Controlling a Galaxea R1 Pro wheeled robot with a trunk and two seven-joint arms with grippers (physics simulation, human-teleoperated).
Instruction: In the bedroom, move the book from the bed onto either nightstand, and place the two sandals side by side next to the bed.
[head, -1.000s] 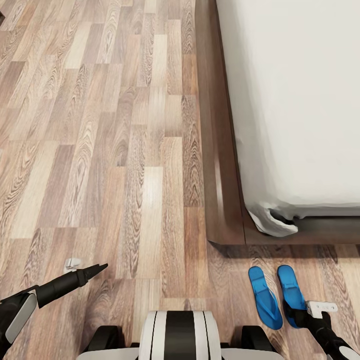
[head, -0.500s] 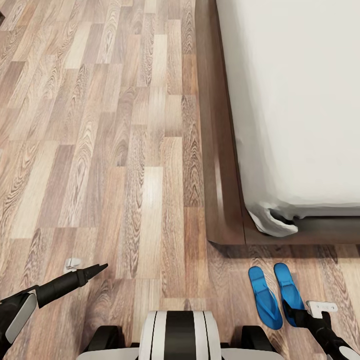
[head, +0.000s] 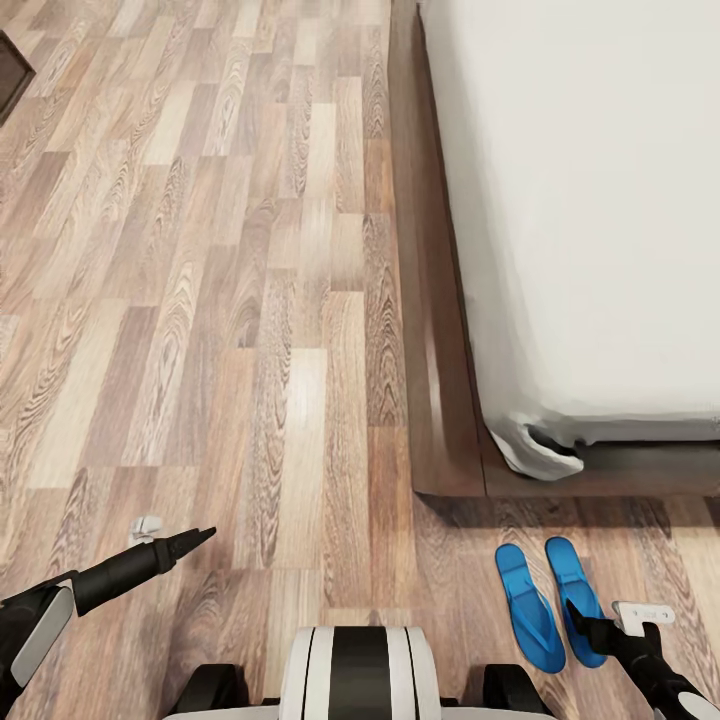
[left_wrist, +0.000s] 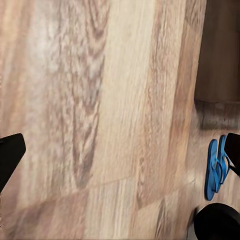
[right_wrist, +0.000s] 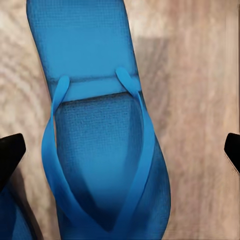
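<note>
Wood-plank floor (head: 200, 300) bears two sandals (head: 528, 620) beneath the seemingly spread right hand (head: 590, 632).

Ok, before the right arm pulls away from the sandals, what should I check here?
1. Sandals side by side: left sandal and right sandal lie parallel on the floor: ok.
2. Sandals next to the bed: near its foot-end corner: ok.
3. Right gripper let go: fingertips stand wide apart on either side of the right sandal: ok.
4. Left gripper free: nothing held, over bare floor: ok.
5. Book on a nightstand: cannot tell.
</note>
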